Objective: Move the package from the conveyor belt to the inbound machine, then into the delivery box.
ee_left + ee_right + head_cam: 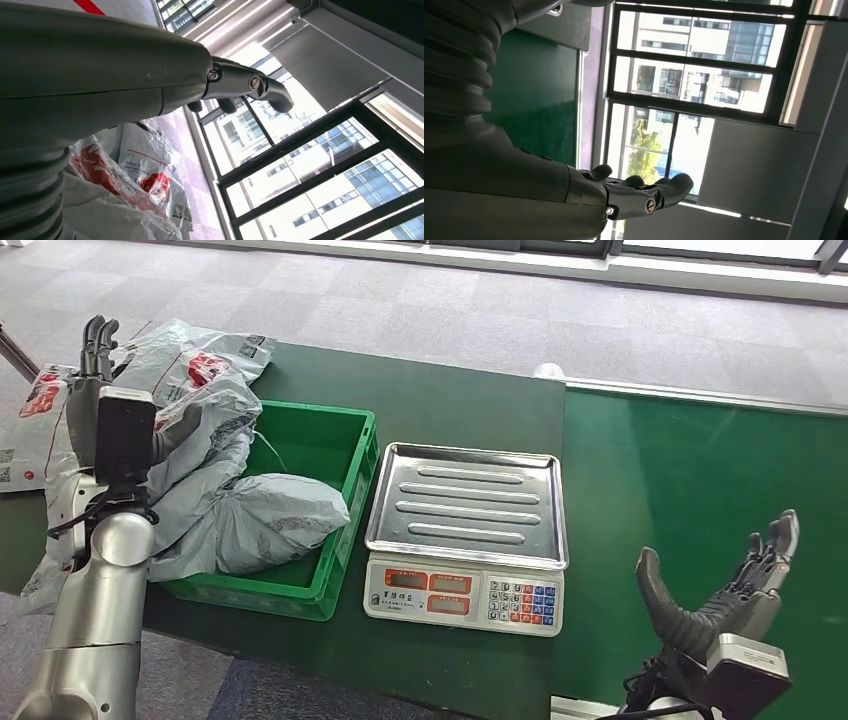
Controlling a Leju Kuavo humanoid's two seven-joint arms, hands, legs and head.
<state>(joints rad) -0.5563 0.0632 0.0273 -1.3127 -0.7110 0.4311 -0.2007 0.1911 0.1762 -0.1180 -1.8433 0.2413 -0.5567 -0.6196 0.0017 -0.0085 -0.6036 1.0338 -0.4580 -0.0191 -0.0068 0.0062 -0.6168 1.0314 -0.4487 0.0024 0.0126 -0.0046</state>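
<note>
Package (265,525) sits in green box (345,540), centre-left; scale tray (465,502) bare. My left hand (100,345) and right hand (745,585) spread, holding nothing, likely awaiting next parcel.

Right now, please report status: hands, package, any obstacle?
Left hand open, raised over grey packages spilling from green box. Right hand open over belt. Scale tray bare.

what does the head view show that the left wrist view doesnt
Head view alone: the green crate, the scale with its bare steel tray, the green conveyor belt, and the right hand open above the belt. Left wrist view alone: windows with buildings outside. Both: the left hand, holding nothing, and the grey packages with red print beside it.
</note>
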